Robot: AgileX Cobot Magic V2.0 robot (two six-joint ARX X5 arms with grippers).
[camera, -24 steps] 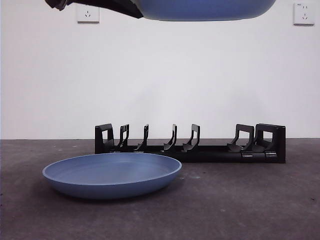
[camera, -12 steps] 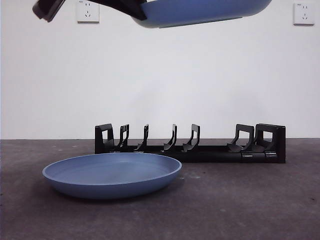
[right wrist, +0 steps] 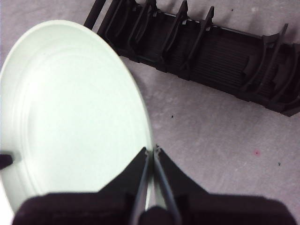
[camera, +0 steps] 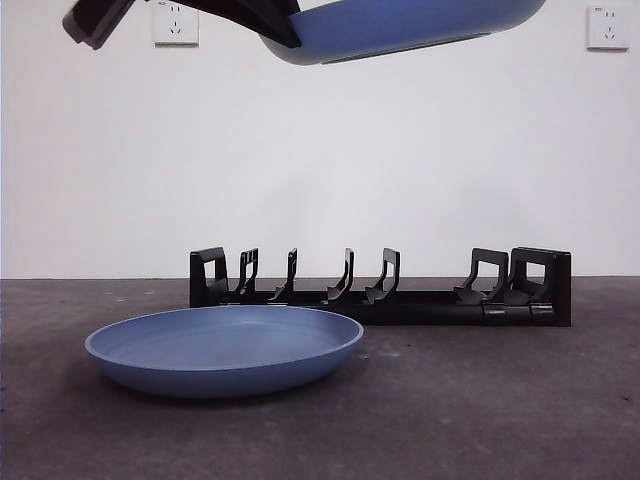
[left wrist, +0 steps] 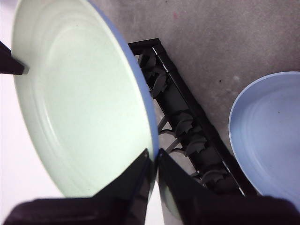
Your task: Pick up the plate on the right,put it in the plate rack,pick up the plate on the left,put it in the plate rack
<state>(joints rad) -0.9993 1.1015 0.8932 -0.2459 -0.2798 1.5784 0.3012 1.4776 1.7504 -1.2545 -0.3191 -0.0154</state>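
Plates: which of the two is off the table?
The raised plate at the top of the front view, tilted, both hands clamped on its rim. The other plate lies flat before the plate rack.

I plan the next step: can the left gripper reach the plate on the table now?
No: the left gripper, like the right gripper, is shut on the raised plate.

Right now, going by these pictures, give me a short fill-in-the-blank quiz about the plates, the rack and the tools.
1. The raised plate is clamped at its rim by the left tool and the right tool, so ___ tools hold it.
2. The second plate lies flat on the ___.
3. The number of plates standing in the black rack is ___.
Missing words: two; table; zero.
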